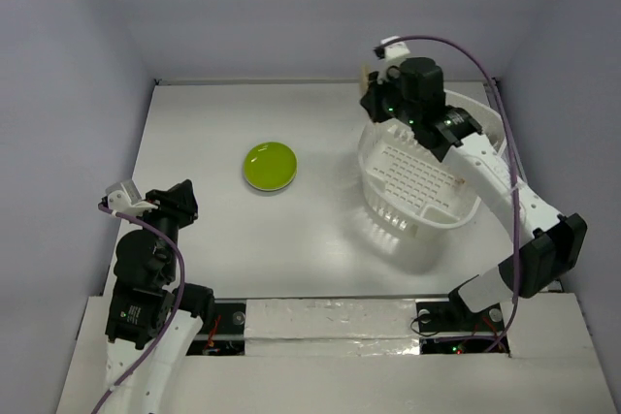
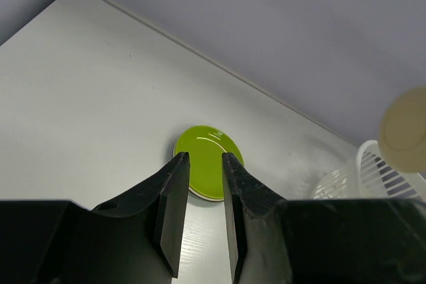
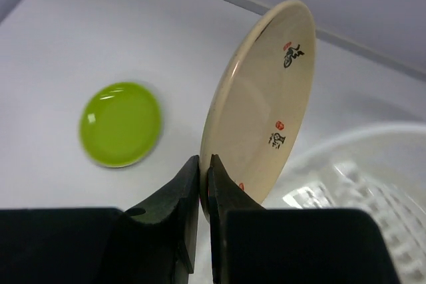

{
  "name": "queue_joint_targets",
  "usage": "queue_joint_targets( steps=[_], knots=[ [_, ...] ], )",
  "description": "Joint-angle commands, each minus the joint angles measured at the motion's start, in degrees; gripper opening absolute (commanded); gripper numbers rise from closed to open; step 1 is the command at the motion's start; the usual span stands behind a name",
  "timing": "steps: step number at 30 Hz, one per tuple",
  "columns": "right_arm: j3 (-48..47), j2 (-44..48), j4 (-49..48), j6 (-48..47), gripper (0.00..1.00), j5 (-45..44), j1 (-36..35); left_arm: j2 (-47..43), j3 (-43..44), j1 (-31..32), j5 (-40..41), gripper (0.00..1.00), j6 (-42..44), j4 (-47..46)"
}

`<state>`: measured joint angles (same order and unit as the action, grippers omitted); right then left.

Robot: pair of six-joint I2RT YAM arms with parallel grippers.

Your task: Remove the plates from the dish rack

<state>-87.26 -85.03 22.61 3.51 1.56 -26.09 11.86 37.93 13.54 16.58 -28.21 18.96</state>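
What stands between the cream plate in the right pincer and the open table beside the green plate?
Nothing visible does. The right pincer grips the cream plate by its rim, above the dish rack. On the table that way lies only the green plate, flat; the left pincer hovers far off.

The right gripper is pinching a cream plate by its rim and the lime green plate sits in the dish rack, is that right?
Not quite. The top view shows the lime green plate lying flat on the table, left of the dish rack. The right gripper does pinch the cream plate by its rim.
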Motion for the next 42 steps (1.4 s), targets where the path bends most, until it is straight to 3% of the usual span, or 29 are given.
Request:
queue_joint_targets(
  steps=[1,2,9,15,24,26,29,30,32,37,42],
  knots=[
    [-5.89,-3.72,1.64,-7.89,0.00,0.29,-8.78,-0.87,0.91,0.35,0.73,0.23,-0.27,-1.91],
    [-8.42,-7.30,1.99,-8.69,0.00,0.11,-12.98,-0.96,0.91,0.35,0.91,0.23,-0.36,-1.65],
    [-25.28,-27.07,10.77,-13.69,0.00,-7.88,-25.22,-1.49,1.35,-0.18,2.84,0.23,-0.88,-0.86],
    [-34.89,-37.03,12.81,-15.55,0.00,-10.88,-27.87,-1.93,1.62,-0.18,3.55,0.26,-1.06,-0.50],
    [-35.08,-45.48,10.44,-15.82,0.00,-13.07,-30.16,-1.93,1.53,-0.18,3.20,0.29,-1.15,-0.68],
    [-34.47,-46.18,9.39,-15.64,0.05,-14.48,-30.87,-1.93,1.62,-0.18,3.20,0.29,-1.15,-0.68],
    [-33.32,-46.71,7.54,-14.41,0.24,-16.41,-31.57,-1.93,1.53,-0.18,3.02,0.29,-1.15,-0.68],
    [-33.15,-46.63,7.27,-13.54,0.40,-16.85,-31.57,-1.93,1.62,-0.18,2.93,0.29,-1.15,-0.68],
    [-32.27,-45.14,6.40,-12.57,0.53,-18.17,-31.57,-1.93,1.53,-0.18,2.93,0.29,-1.15,-0.68],
    [-26.92,-38.11,3.76,-10.02,0.58,-21.86,-31.57,-2.10,1.44,-0.18,2.58,0.29,-1.06,-0.77],
    [-15.42,-22.34,-2.02,-1.17,0.54,-25.20,-26.40,-2.37,1.35,0.34,2.23,0.29,-0.97,-0.86]
  ],
)
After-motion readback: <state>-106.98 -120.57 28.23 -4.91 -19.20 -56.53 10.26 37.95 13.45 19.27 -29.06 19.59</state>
